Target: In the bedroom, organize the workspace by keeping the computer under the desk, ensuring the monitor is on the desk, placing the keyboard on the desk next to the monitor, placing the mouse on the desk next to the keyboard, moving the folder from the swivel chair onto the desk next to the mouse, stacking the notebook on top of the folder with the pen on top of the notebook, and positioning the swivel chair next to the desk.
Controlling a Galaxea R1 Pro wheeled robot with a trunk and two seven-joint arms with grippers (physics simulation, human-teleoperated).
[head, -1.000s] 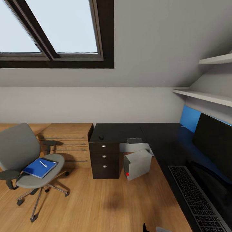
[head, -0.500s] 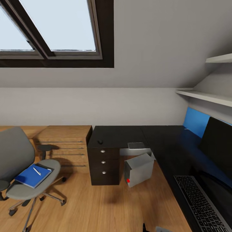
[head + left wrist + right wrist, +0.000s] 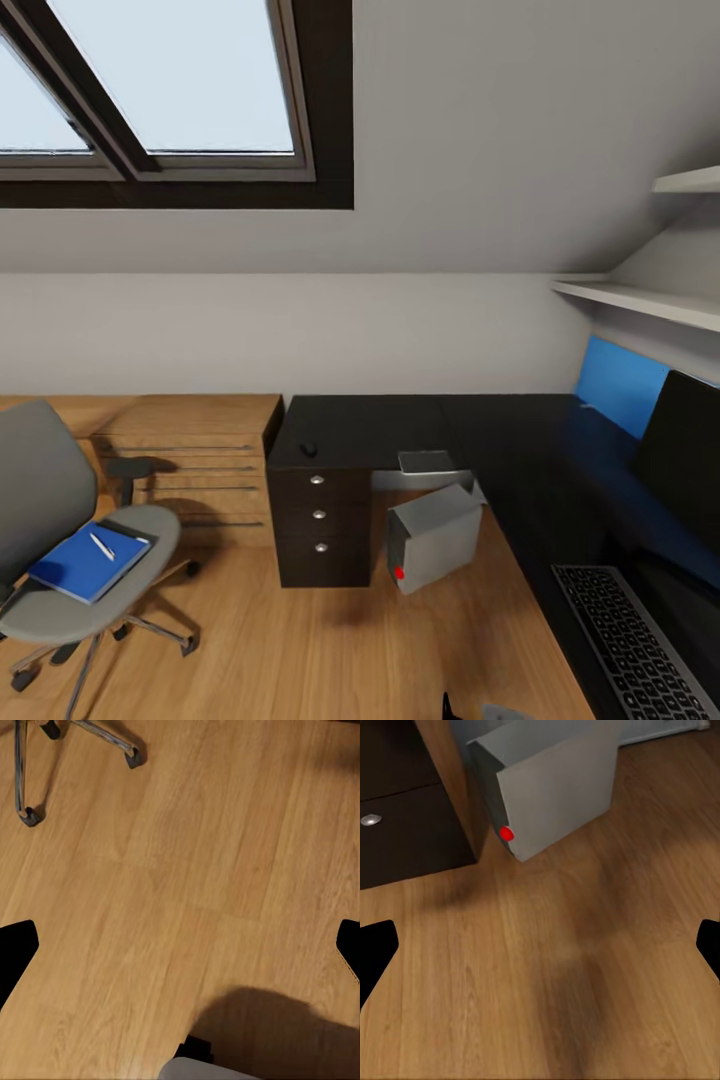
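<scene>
On the bedroom floor, mid-approach | both claws spread wide, empty | folder (image 3: 82,561) with pen (image 3: 101,546) on swivel chair (image 3: 60,520), well apart from desk (image 3: 420,425) | advice: close in squarely on seat, avoid computer (image 3: 432,535).

Attic bedroom workspace, sloped ceiling, skylight (image 3: 170,90), desk (image 3: 480,440), swivel chair (image 3: 60,540)

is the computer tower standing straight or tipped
Standing straight. The computer stands upright beside the desk drawers, the front corner with the red button low on the floor.
</scene>
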